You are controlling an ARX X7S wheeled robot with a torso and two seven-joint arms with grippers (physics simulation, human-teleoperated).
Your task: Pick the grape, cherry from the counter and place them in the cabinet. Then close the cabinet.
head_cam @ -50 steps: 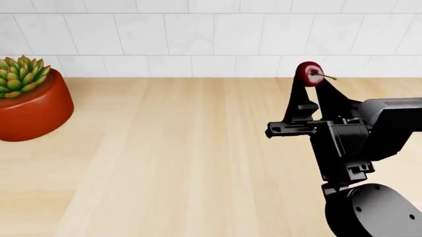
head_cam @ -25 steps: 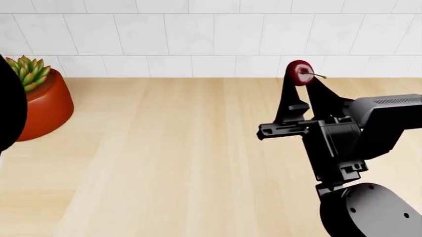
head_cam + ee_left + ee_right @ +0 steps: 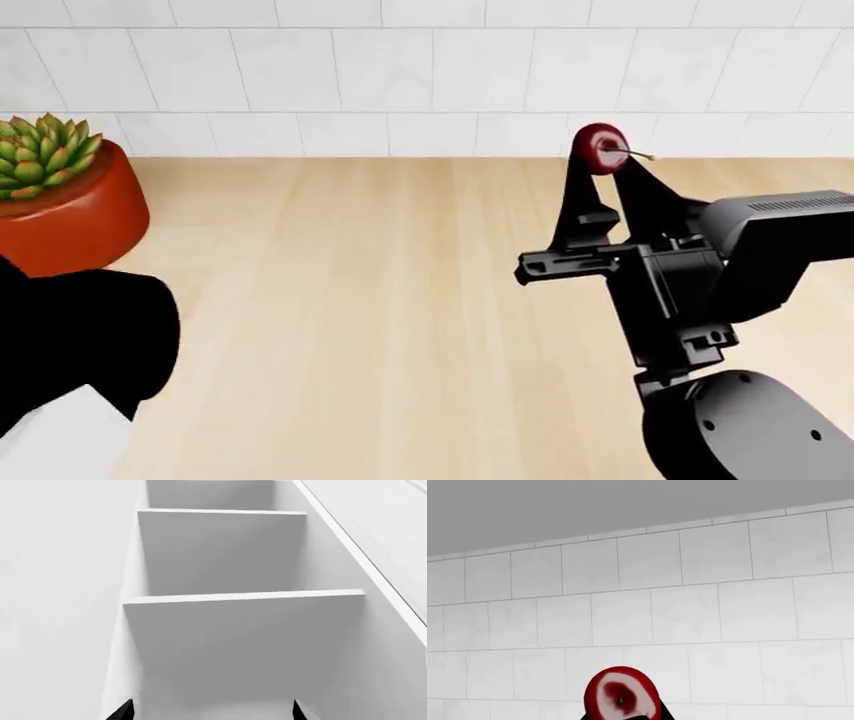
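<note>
My right gripper [image 3: 601,158] is shut on the dark-red cherry [image 3: 599,148] and holds it up above the light-beige counter [image 3: 400,300], in front of the tiled wall. In the right wrist view the cherry [image 3: 621,694] fills the gap between the jaws, facing the white tiles. My left gripper [image 3: 210,715] is open and empty, its two black fingertips [image 3: 120,711] wide apart, pointing into the white cabinet [image 3: 220,555] with its bare shelves. Part of the left arm [image 3: 74,345] shows at the head view's lower left. The grape is out of view.
A spiky green succulent in a red pot [image 3: 60,205] stands at the counter's back left, just behind the left arm. The white tiled wall [image 3: 400,80] runs along the counter's back edge. The cabinet's door edge [image 3: 360,555] runs along one side.
The right gripper with the cherry has shifted a little left and up. The left arm has moved into the head view at the lower left, uncovering the pot.
</note>
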